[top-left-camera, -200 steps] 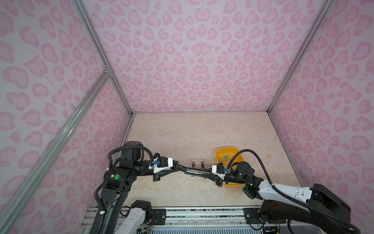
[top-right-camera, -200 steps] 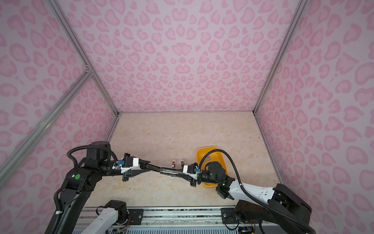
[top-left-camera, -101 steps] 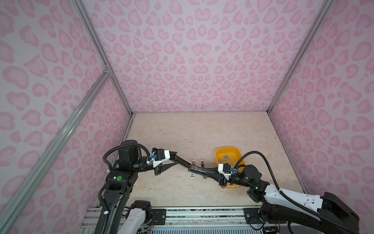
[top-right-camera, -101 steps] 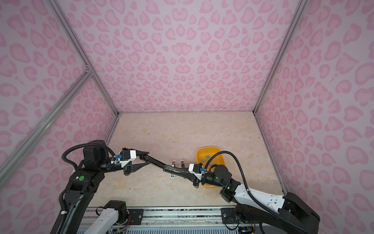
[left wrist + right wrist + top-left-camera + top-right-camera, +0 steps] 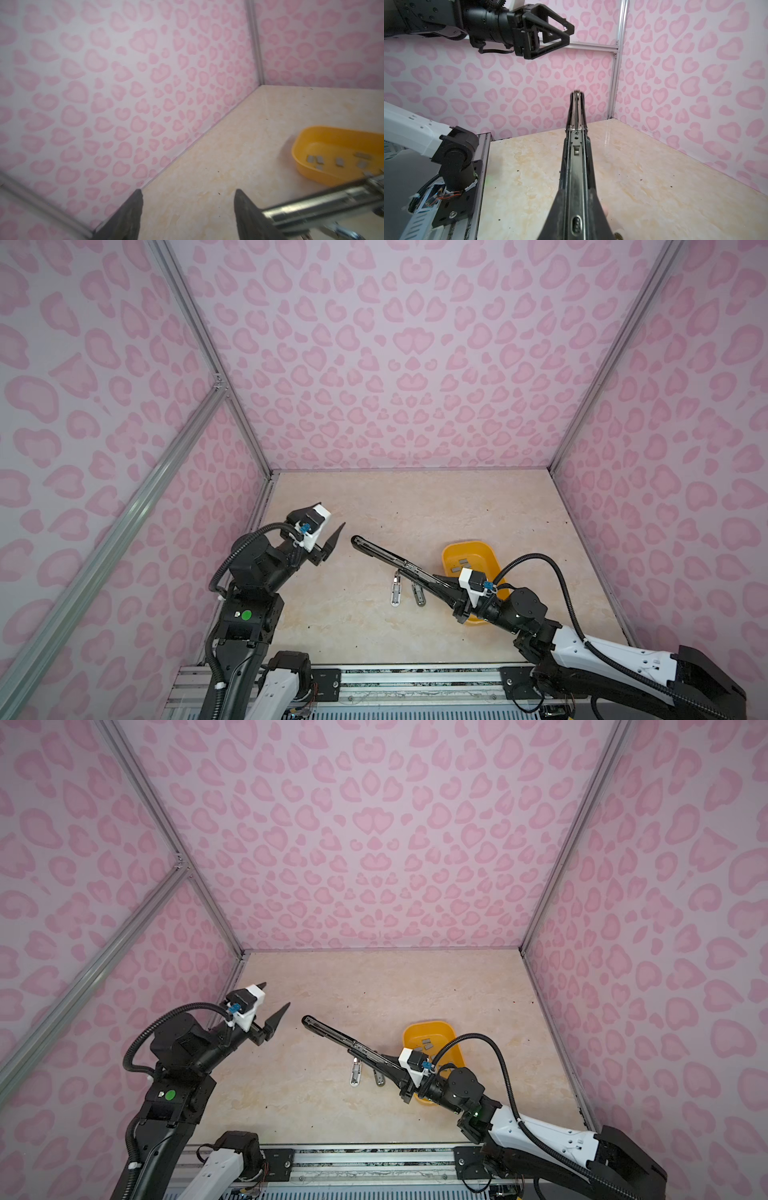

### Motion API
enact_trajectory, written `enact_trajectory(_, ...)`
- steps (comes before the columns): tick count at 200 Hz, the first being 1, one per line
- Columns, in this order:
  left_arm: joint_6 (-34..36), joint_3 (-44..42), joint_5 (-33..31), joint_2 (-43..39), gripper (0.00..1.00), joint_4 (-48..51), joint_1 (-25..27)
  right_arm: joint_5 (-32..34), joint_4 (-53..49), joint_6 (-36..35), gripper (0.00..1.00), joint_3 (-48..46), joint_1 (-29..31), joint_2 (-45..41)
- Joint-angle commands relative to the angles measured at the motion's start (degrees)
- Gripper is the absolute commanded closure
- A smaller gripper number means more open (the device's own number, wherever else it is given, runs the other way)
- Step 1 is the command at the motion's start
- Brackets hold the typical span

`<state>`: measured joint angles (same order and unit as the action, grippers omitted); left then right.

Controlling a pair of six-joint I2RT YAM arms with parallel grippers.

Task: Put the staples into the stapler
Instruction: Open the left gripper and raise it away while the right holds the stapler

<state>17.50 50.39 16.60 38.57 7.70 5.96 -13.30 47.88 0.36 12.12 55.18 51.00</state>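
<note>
right gripper [image 5: 444, 587] clenched on long stapler [image 5: 382, 553], tip up left of tray [image 5: 465, 543]. left gripper [image 5: 275, 994] spread wide, gap btwn it & tip. staples [image 5: 463, 562] in tray; open table [image 5: 415, 506] behind tray.

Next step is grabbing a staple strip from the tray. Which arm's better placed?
Left, probably. The left claw is open and empty, while the right claw is shut on the raised stapler. Catch: the staples lie in the yellow tray beside the right arm, so left must reach across.
</note>
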Motion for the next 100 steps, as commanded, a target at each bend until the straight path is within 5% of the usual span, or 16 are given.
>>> enact_trajectory(1,-30.9,4.6,-31.5,-0.2,0.25,0.8,-0.1,10.2,3.6,0.2,1.00,1.8,3.0,0.7)
enact_trajectory(52,-61.7,-4.8,-31.5,-9.6,0.01,3.8,-0.1,20.8,1.4,3.3,1.00,5.7,9.3,3.6)
enact_trajectory(100,-63.9,-14.4,-27.9,-7.2,0.03,7.9,-0.1,33.2,-0.2,10.8,1.00,11.1,15.1,11.9)
